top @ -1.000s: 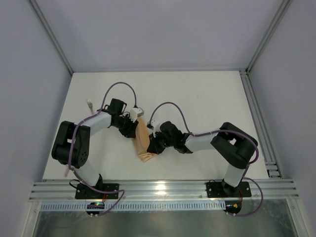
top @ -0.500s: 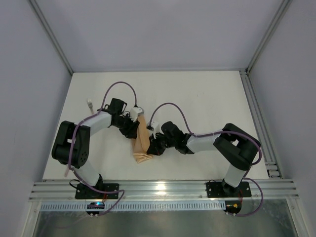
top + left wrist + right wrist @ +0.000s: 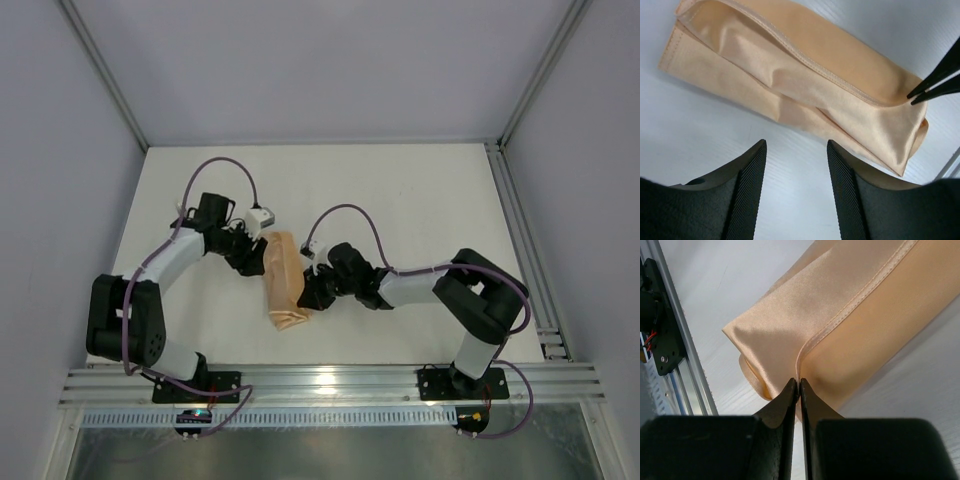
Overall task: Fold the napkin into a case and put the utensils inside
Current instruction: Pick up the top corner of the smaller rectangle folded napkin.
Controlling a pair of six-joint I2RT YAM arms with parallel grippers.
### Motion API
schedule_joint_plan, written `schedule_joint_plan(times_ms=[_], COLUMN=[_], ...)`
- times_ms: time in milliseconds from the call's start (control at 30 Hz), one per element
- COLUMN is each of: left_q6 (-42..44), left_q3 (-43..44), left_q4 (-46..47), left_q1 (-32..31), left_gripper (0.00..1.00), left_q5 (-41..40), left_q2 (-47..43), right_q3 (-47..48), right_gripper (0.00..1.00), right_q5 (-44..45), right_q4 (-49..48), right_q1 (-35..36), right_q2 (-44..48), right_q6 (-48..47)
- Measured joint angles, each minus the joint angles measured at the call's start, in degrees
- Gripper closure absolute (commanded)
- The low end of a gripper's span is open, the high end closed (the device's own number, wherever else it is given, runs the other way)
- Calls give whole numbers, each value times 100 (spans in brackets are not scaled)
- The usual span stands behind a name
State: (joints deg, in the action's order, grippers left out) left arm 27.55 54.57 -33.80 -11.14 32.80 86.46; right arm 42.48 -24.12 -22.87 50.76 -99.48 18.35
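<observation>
**A:** Where is the napkin lying?

**B:** The napkin point(image 3: 283, 280) is flat on the table point(image 3: 420, 200), folded into a long, narrow band. In the top view it runs roughly from 12 to 6 o'clock, with a gripper on each side.

**A:** And the left gripper?

**B:** The left gripper point(image 3: 254, 262) is at about 10 o'clock from the middle of the cloth. In its own wrist view its jaws point(image 3: 796, 146) stand well apart with only bare table between them. The napkin point(image 3: 805, 85) lies just beyond the fingertips at 12 o'clock, slanting from upper left to lower right. It looks close but clear of both fingers, which grip nothing.

**A:** The right one?

**B:** The right gripper point(image 3: 306, 296) is at about 4 o'clock from the cloth's middle, near its 6 o'clock end. In the right wrist view the two fingers point(image 3: 799, 390) are pressed almost together. The stitched hem of the napkin point(image 3: 855, 315) runs down into the thin slit between the tips, so they are pinching the cloth's edge.

**A:** Does the left camera show that too?

**B:** Yes. At 3 o'clock two black tips point(image 3: 932, 87) come in close together and meet the cloth at its rounded end.

**A:** Anything else nearby?

**B:** A metal rail point(image 3: 665, 315) runs along the 9 o'clock edge of the right wrist view.
</observation>
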Motion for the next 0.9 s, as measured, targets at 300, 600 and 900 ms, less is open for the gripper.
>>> schedule_joint_plan(times_ms=[300,600,900], left_q6=[505,813,833], left_q3=[-20,-313,-313], left_q4=[-1003,-1200,-1067], left_q1=[-44,-730,-798], left_gripper=[59,56,56], left_q5=[37,177,516], left_q2=[-114,122,494], right_q3=[48,98,125], right_gripper=[90,90,90], right_q5=[11,-170,-328], right_q4=[-107,-385,-798], right_q1=[0,17,127], right_q2=[0,-20,-275], right_q6=[155,269,485])
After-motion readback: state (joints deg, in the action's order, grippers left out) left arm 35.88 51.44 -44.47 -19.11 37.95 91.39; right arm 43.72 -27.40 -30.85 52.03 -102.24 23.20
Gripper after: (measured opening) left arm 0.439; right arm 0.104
